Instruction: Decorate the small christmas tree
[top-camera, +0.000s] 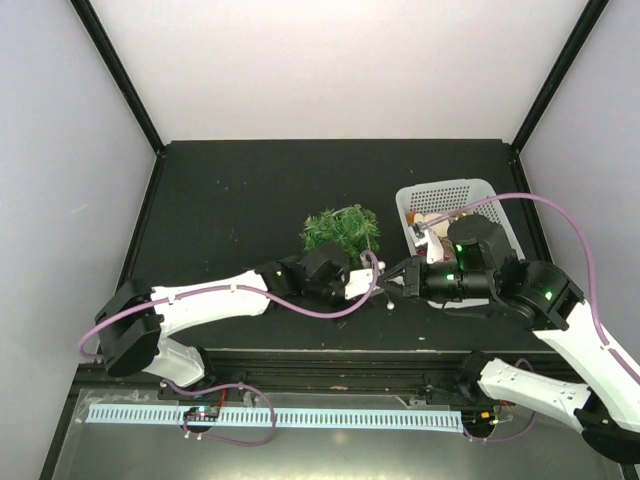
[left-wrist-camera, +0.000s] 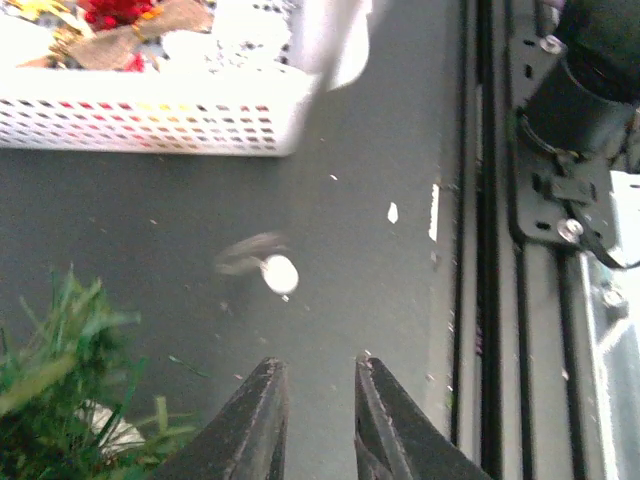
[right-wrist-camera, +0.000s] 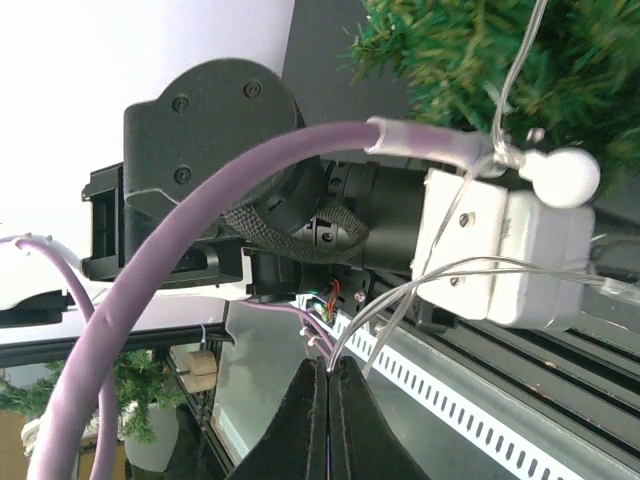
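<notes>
The small christmas tree (top-camera: 340, 229) stands mid-table, bushy and dark green; it also shows in the left wrist view (left-wrist-camera: 55, 395) and the right wrist view (right-wrist-camera: 470, 45). My right gripper (top-camera: 395, 279) (right-wrist-camera: 330, 368) is shut on a thin clear wire string (right-wrist-camera: 420, 290) that runs up to the tree and carries a white bead (right-wrist-camera: 565, 176). My left gripper (top-camera: 373, 281) (left-wrist-camera: 318, 366) is open and empty, low over the table beside the tree. Another white bead (left-wrist-camera: 280, 273) (top-camera: 388, 307) hangs or lies just ahead of its fingertips.
A white perforated basket (top-camera: 470, 192) (left-wrist-camera: 150, 120) holding red and brown ornaments sits right of the tree, partly under my right arm. The two grippers are almost tip to tip. The left arm's purple cable (right-wrist-camera: 200, 230) and black wrist housing (right-wrist-camera: 510, 260) fill the right wrist view.
</notes>
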